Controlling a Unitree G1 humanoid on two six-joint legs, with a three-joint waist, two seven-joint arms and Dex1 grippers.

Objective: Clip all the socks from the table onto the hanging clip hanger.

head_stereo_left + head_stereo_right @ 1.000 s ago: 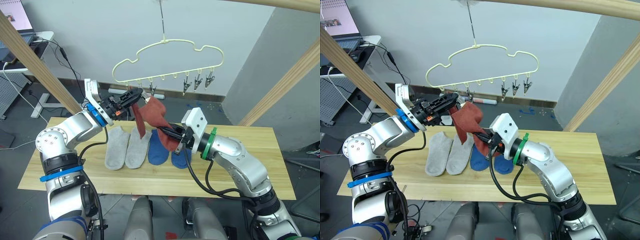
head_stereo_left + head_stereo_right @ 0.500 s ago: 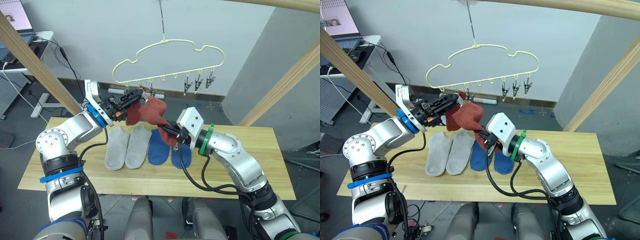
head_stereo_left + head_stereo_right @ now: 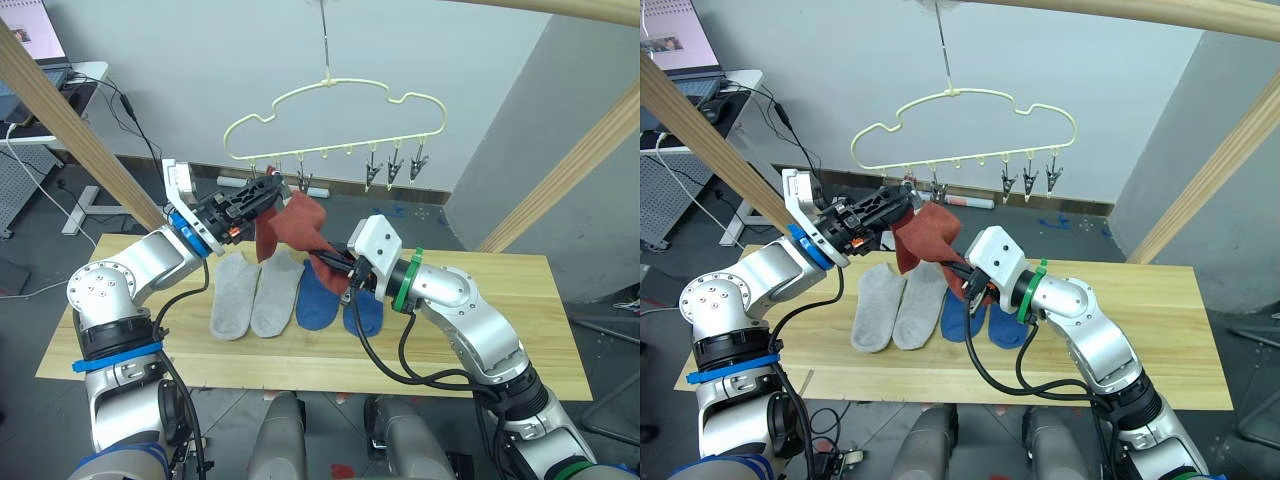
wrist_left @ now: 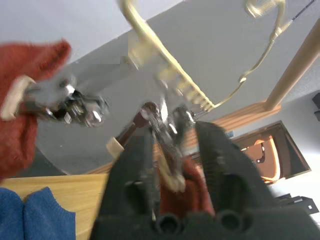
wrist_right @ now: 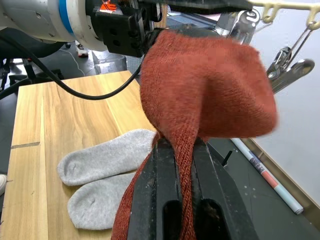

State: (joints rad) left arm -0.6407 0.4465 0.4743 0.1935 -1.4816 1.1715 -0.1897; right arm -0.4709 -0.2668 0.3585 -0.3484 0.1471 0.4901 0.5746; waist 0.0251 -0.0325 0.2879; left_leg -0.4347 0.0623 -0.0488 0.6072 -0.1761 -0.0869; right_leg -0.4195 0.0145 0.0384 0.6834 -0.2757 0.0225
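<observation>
Clipping step: R fingers (image 3: 958,277) grasp red sock (image 3: 925,238); L fingers (image 3: 262,190) open, letting a hanger (image 3: 335,120) clip (image 4: 162,131) close on it. Next: R releases sock, both arms back off.

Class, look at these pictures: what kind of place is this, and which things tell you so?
Probably a lab or workshop set up for a laundry trial: a wooden table with socks, a clip hanger on a timber frame, and a desk with a laptop and loose cables.
</observation>
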